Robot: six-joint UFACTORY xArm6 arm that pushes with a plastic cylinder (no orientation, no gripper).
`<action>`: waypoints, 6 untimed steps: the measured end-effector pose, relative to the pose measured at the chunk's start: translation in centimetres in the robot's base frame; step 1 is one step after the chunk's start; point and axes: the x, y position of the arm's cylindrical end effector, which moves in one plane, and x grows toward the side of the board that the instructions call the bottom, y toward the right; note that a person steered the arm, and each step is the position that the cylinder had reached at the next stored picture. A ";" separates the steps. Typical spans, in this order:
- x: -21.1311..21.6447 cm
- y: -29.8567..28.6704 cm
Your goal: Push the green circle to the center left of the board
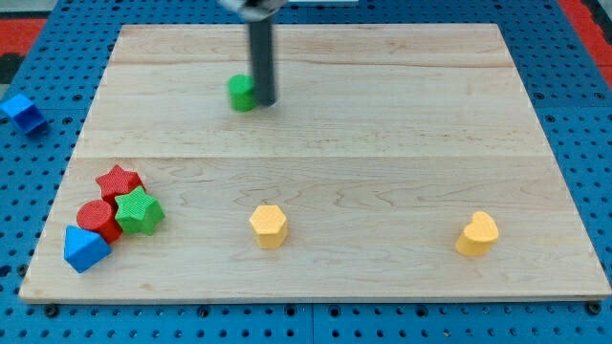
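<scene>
The green circle (pixel 241 92) sits on the wooden board (pixel 382 143) in the upper middle, left of centre. My tip (pixel 265 101) is right against the circle's right side, touching or almost touching it. The dark rod rises straight up from there to the view's top.
At the board's lower left a cluster: red star (pixel 119 180), green star (pixel 139 211), red circle (pixel 97 219), blue block (pixel 85 248). A yellow hexagon (pixel 269 225) lies bottom centre, a yellow heart (pixel 478 234) bottom right. A blue block (pixel 21 110) lies off the board at left.
</scene>
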 end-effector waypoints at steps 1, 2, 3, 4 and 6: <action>1.8 1.7; -3.0 6.2; -2.3 -0.6; -1.7 -8.9; -8.0 -10.7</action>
